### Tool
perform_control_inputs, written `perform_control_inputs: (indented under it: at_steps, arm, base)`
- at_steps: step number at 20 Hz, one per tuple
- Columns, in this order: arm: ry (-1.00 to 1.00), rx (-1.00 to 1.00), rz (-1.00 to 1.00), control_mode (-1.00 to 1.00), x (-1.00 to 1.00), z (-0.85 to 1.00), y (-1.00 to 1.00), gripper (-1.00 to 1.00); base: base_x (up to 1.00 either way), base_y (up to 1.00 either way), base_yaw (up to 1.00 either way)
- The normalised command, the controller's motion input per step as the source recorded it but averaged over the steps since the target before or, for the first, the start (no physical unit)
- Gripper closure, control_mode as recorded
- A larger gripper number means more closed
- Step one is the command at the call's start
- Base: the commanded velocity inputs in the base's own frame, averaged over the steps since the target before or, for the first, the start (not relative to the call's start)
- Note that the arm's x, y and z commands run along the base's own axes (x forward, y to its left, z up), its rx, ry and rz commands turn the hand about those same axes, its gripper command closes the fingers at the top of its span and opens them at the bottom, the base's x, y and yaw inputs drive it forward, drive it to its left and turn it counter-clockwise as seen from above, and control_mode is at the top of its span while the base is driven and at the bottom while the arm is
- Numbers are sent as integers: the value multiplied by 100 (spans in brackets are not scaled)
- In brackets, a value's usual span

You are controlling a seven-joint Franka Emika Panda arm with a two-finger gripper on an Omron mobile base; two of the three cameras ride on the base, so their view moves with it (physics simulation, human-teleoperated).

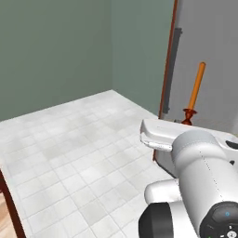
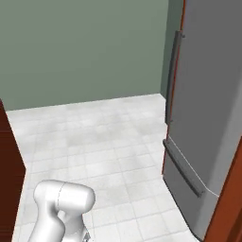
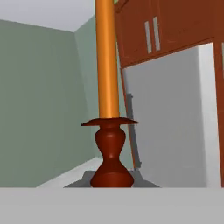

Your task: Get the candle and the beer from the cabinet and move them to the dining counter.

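The candle is an orange taper on a dark red-brown holder. It stands upright in the air in front of the grey fridge, just above my white arm. In the hand view the candle rises close in front of the camera, with its holder at the bottom centre. My gripper is shut on the candle at the holder's foot; its grey fingertips show on either side of the foot. The beer and the dining counter are out of view.
A tall grey fridge with a long dark handle stands to the right. Above it are reddish-brown wall cabinets with grey bar handles. White floor tiles stretch to a green wall. A red-brown panel stands at the left.
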Motion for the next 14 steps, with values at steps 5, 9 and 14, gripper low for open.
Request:
perform_control_inputs:
  at_steps: [5,9,14]
  arm:
    - [0,0,0,100,0,0,0,100]
    - [0,0,0,100,0,0,0,100]
    - [0,0,0,100,0,0,0,100]
  base:
    - [9,-2,41]
    - [15,-15,38]
    - [26,-8,36]
